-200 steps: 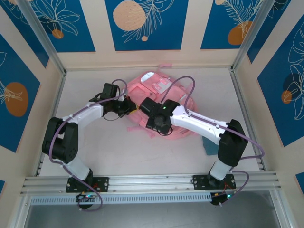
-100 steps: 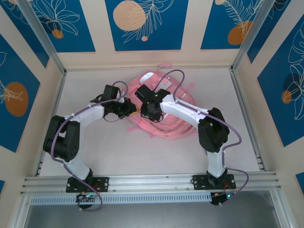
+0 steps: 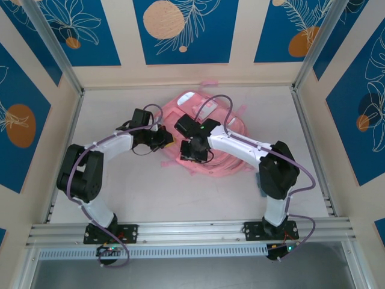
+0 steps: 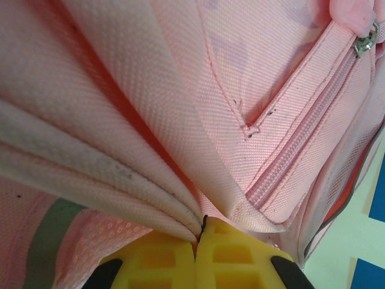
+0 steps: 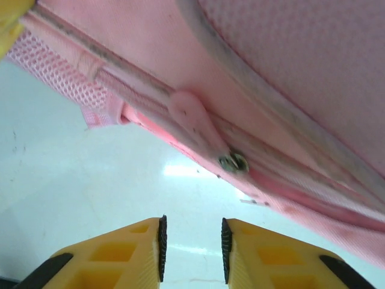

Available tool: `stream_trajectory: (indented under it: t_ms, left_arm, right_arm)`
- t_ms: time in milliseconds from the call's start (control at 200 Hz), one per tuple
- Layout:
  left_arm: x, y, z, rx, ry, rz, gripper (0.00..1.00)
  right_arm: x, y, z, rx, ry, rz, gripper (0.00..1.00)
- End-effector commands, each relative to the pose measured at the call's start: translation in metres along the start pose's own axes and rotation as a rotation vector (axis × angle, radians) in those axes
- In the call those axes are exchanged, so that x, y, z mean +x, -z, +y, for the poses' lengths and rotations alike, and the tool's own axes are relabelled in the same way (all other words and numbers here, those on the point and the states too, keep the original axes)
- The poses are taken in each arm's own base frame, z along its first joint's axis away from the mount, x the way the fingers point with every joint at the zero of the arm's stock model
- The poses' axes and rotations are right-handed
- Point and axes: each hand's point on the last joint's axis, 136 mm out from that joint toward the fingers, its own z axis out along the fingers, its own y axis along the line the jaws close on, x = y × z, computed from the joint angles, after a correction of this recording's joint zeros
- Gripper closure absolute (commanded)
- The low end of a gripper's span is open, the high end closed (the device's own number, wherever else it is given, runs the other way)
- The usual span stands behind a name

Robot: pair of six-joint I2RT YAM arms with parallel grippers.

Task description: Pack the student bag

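While clamping student bag (image 4: 180,90) fabric in left gripper (image 4: 198,227) toward table's (image 3: 120,174) far edge, holds right gripper (image 5: 191,232) parted near zipper pull (image 5: 194,117).

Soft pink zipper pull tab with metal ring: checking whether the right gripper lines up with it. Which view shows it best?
Right wrist: the pink tab shows sharp and whole just ahead of the open right gripper. Left wrist catches a similar pull at its corner, maybe another. From the top it's too small.
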Motion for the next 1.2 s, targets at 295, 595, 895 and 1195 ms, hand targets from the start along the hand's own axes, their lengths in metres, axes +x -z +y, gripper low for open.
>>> stream_trajectory:
  t_ms: [295, 595, 895, 1195]
  left_arm:
    - [0.014, -0.008, -0.003, 0.040, 0.008, 0.058, 1.00]
    - [0.014, -0.004, -0.011, 0.064, 0.010, 0.057, 1.00]
    - [0.013, -0.003, -0.017, 0.078, 0.011, 0.058, 1.00]
    - [0.013, -0.004, -0.014, 0.069, 0.017, 0.058, 1.00]
  right_arm:
    - [-0.044, 0.003, 0.021, 0.073, 0.256, -0.232, 0.48]
    - [-0.054, -0.019, 0.031, 0.106, 0.416, -0.289, 0.44]
    - [-0.045, -0.031, 0.022, 0.179, 0.579, -0.277, 0.40]
    - [-0.021, -0.032, 0.033, 0.063, 0.625, -0.186, 0.40]
